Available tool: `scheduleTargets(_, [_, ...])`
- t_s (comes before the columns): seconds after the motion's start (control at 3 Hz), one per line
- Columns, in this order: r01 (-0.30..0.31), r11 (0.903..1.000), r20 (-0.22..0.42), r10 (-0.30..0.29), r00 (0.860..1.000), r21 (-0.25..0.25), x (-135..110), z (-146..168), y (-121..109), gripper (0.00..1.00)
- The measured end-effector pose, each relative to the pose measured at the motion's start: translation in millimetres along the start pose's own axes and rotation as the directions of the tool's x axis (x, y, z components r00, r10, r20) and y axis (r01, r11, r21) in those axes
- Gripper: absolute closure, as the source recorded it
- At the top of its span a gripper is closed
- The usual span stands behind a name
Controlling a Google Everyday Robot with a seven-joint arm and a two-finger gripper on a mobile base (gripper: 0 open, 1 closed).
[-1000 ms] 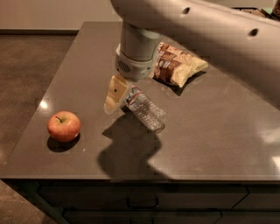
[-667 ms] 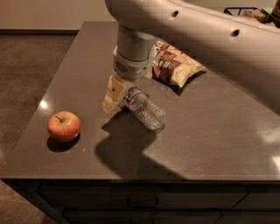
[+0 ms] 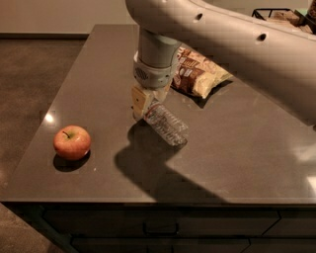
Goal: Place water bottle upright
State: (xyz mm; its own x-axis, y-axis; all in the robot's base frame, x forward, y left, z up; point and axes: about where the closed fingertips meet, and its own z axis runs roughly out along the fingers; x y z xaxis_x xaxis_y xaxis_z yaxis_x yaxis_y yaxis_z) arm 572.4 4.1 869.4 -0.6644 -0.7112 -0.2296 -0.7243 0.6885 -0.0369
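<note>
The water bottle (image 3: 167, 124) is a small clear ribbed bottle lying on its side on the dark table (image 3: 98, 74), its far end pointing to the front right. My gripper (image 3: 148, 109) hangs straight down from the large grey arm over the bottle's upper left end. It is closing on that end. The cream left finger (image 3: 139, 103) presses against the bottle, and the other finger is hidden behind it. The bottle's cap is hidden by the gripper.
A red apple (image 3: 72, 142) sits at the front left of the table. A brown and yellow snack bag (image 3: 200, 75) lies just behind the gripper. A dark wire basket (image 3: 276, 14) stands at the far right. The table's front edge is well in front of the gripper.
The left finger has moved right, up against the bottle's end. The wrist has stayed almost in place. The bottle and the apple have not moved.
</note>
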Motion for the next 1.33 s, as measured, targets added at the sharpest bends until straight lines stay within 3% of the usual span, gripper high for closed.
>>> scheduleTargets(0.67, [0.044, 0.9987, 0.040, -0.043, 0.998, -0.027, 5.0, -6.0, 8.0, 0.87])
scheduleTargets(1.0, [0.128, 0.9901, 0.172, -0.116, 0.978, -0.057, -6.7, -36.0, 21.0, 1.00])
scheduleTargets(1.33, [0.221, 0.9712, 0.317, -0.184, 0.930, -0.087, -24.8, -70.7, 32.8, 1.00])
